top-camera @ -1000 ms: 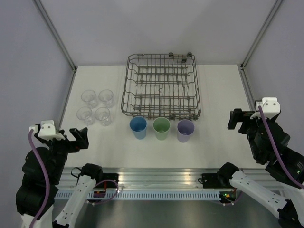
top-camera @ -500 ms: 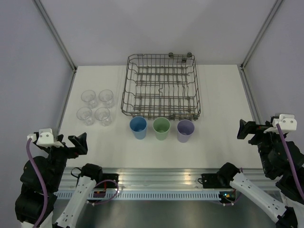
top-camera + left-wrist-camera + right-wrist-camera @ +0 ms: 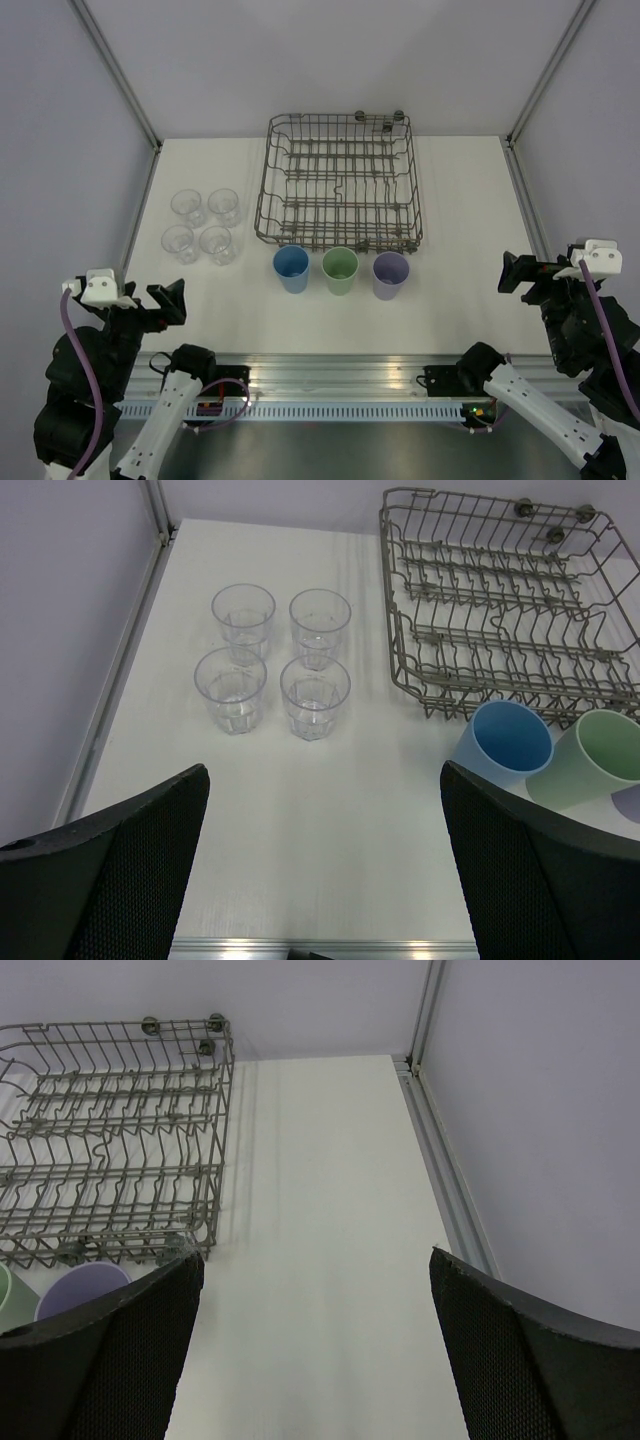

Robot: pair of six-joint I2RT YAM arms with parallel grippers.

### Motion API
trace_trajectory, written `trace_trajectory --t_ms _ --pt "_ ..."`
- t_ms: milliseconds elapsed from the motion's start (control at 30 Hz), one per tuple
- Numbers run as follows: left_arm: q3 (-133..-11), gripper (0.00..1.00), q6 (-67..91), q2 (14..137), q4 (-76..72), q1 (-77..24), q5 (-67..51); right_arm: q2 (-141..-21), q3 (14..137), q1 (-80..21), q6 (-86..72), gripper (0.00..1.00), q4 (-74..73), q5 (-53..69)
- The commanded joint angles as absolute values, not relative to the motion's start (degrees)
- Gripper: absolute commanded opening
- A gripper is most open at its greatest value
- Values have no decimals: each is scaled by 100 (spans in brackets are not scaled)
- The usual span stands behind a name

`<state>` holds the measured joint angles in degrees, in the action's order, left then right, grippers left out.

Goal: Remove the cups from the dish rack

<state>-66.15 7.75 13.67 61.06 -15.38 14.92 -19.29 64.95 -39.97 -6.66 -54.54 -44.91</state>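
Note:
The grey wire dish rack (image 3: 262, 200) stands at the back middle of the table, and I see no cup inside it. Three tumblers stand upright in a row just in front of it: blue (image 3: 291, 268), green (image 3: 340, 269) and lilac (image 3: 390, 274). Several clear glasses (image 3: 216, 243) form a square cluster at the left. My left gripper (image 3: 168, 300) hovers open near the front left, facing the glasses (image 3: 232, 685) and the blue tumbler (image 3: 505, 742). My right gripper (image 3: 518, 272) hangs open at the front right, with the rack (image 3: 110, 1160) to its left. Neither holds anything.
Metal frame rails (image 3: 138, 215) run along the left and right (image 3: 524, 190) table edges, with grey walls behind them. The aluminium base bar (image 3: 340, 372) with the arm mounts lies along the near edge.
My right arm has drawn back slightly toward the near edge and outward over the last second; the left one has stayed almost still. The grippers stayed open. The cups and rack have not moved.

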Motion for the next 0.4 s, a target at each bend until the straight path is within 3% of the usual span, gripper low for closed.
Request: trace_trajectory --t_ms 0,367 --pt "-6530 100 536 1292 5871 -1573 1468 -1951 6416 -3999 -598 98 -5397 -4509" --pt "-6513 100 519 1292 5862 -1573 1486 -1934 6407 -3999 -624 98 -5370 -4535"
